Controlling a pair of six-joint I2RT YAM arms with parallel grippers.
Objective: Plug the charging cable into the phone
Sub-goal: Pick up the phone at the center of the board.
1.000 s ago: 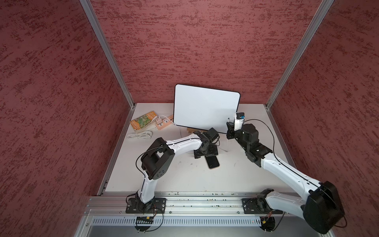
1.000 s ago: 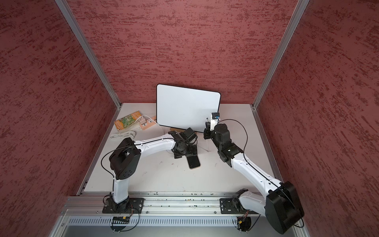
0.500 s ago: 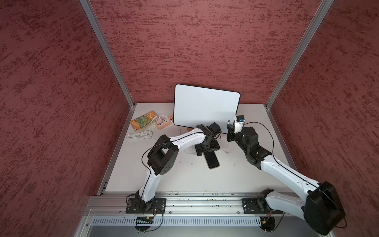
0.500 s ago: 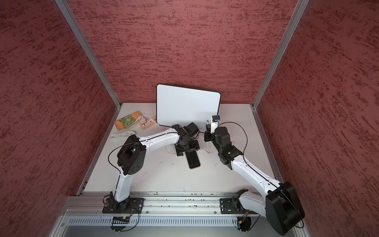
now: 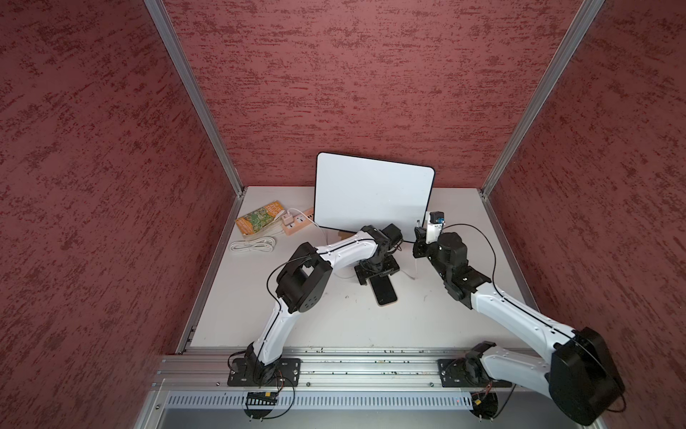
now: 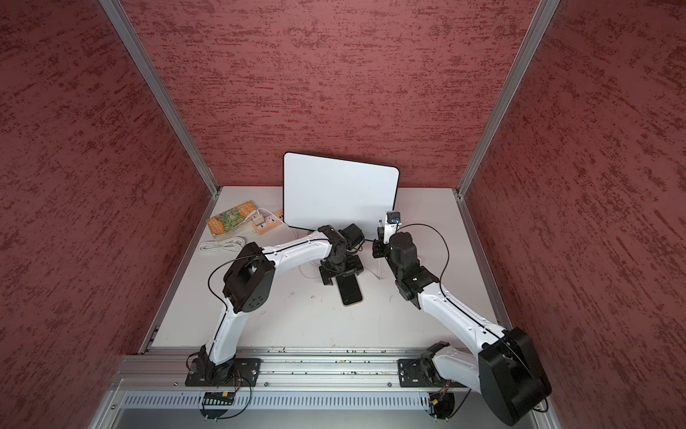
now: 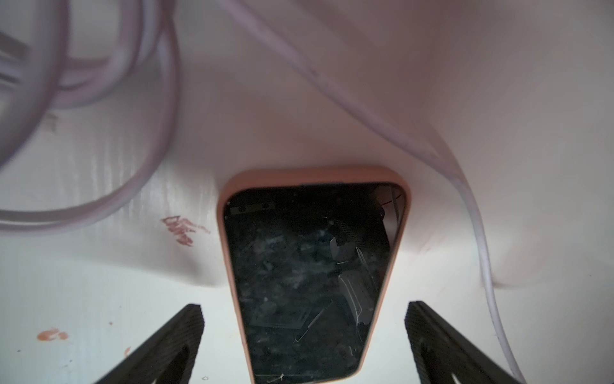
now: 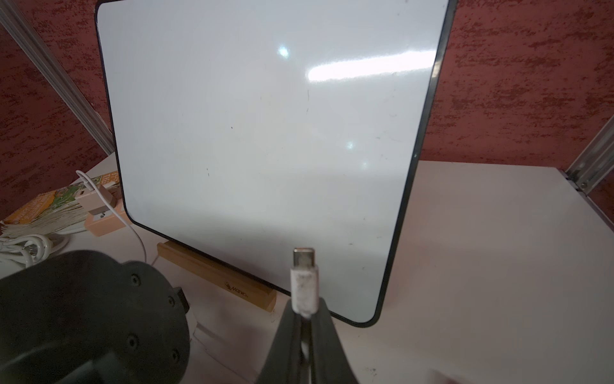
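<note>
My left claw (image 7: pixel 304 307), spread wide, straddles one phone (image 5: pixel 384 292). My raised right claw (image 8: pixel 307 320) pinches one charging cable (image 8: pixel 304 286) (plug protruding).

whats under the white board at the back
A light wooden stand holds the lower edge of the white board and sits on the table. The stand's back part and anything behind the board are covered.

On the bench (image 5: pixel 427 327) I count one phone (image 5: pixel 384 293), one charging cable (image 8: pixel 304 289), one thicker coiled cord (image 5: pixel 253 245), one whiteboard (image 5: pixel 373 193), one booklet (image 5: pixel 260 219), one power strip (image 5: pixel 300 225) and two robot arms (image 5: pixel 345 250) (image 5: pixel 516 319).
</note>
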